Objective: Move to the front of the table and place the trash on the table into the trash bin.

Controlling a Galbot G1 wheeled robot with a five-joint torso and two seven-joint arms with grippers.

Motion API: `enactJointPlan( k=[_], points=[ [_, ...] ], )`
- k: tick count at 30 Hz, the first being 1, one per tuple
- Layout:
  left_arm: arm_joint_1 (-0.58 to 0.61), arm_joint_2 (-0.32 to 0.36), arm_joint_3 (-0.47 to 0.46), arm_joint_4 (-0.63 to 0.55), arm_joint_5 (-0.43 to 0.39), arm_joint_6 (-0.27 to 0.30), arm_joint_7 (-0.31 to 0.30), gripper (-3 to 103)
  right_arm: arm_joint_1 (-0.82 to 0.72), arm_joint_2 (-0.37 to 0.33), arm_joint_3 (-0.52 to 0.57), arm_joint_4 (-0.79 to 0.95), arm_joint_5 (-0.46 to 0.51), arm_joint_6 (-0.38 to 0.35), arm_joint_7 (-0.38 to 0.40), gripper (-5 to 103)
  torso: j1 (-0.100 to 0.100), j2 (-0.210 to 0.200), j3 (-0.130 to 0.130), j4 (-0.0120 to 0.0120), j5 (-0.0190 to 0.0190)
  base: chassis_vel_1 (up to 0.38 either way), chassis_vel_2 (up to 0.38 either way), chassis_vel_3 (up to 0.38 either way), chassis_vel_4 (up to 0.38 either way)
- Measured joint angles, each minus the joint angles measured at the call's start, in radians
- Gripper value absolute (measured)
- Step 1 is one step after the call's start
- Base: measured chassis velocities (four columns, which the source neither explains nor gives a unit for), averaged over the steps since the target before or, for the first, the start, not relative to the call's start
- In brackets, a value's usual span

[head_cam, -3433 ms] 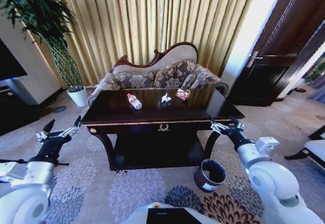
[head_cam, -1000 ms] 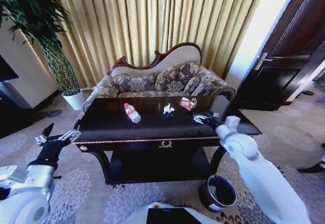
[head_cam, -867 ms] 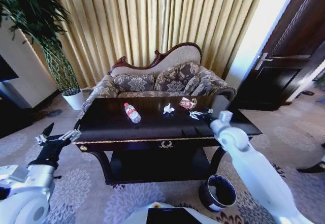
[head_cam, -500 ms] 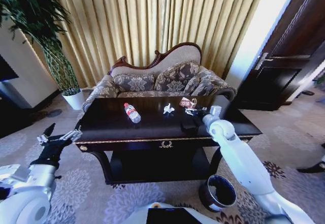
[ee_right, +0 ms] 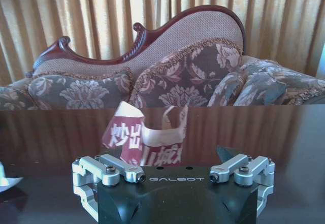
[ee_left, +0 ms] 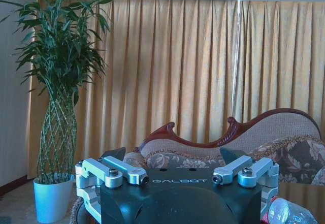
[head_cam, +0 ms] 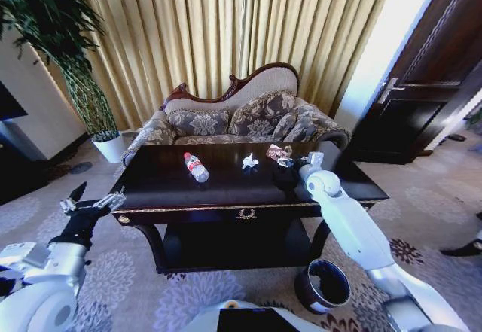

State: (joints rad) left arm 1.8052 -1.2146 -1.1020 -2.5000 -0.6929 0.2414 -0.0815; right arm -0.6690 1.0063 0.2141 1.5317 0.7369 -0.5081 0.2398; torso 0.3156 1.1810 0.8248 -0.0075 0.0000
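right gripper (head_cam: 288, 160): fingers apart, over table (head_cam: 226, 185), just by wrapper (head_cam: 276, 151)
left gripper (head_cam: 94, 202): fingers apart, off table's left corner
bin (head_cam: 324, 285): on floor, front-right of table

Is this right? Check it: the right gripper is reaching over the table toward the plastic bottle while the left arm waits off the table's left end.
Not the bottle. In the head view the right gripper is at the red-and-white wrapper; the plastic bottle lies farther left. The rest holds: the left gripper waits off the table.
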Motion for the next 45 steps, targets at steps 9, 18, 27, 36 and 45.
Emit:
enactJointPlan(
  k=[9, 18, 27, 36, 45],
  points=[
    [0.010, -0.003, -0.011, 0.000, -0.006, -0.016, 0.003, 100, 0.043, 0.013, -0.019, -0.056, 0.003, 0.003, 0.013, 80, 0.000, 0.000, 0.000, 0.0002, -0.0001, 0.000, 0.000, 0.000, 0.000],
    [0.010, 0.002, -0.021, 0.000, -0.018, -0.019, 0.006, 100, 0.035, 0.013, -0.016, -0.064, -0.001, 0.024, 0.010, 52, 0.000, 0.000, 0.000, 0.0001, -0.0001, 0.000, 0.000, 0.000, 0.000],
    [0.010, 0.010, -0.025, 0.000, -0.024, -0.021, 0.007, 100, 0.014, 0.013, -0.004, -0.053, -0.002, 0.030, 0.008, 20, 0.000, 0.000, 0.000, 0.0000, 0.0000, 0.000, 0.000, 0.000, 0.000],
    [0.011, 0.009, -0.030, 0.000, -0.028, -0.023, 0.007, 100, 0.011, 0.015, -0.005, -0.029, -0.001, 0.032, 0.007, 0, 0.000, 0.000, 0.000, 0.0001, 0.0000, 0.000, 0.000, 0.000, 0.000],
    [0.003, 0.010, -0.026, 0.000, -0.034, -0.023, 0.003, 100, -0.023, 0.003, 0.009, 0.027, 0.007, 0.032, 0.007, 0, 0.000, 0.000, 0.000, 0.0001, 0.0001, 0.000, 0.000, 0.000, 0.000]
  ],
)
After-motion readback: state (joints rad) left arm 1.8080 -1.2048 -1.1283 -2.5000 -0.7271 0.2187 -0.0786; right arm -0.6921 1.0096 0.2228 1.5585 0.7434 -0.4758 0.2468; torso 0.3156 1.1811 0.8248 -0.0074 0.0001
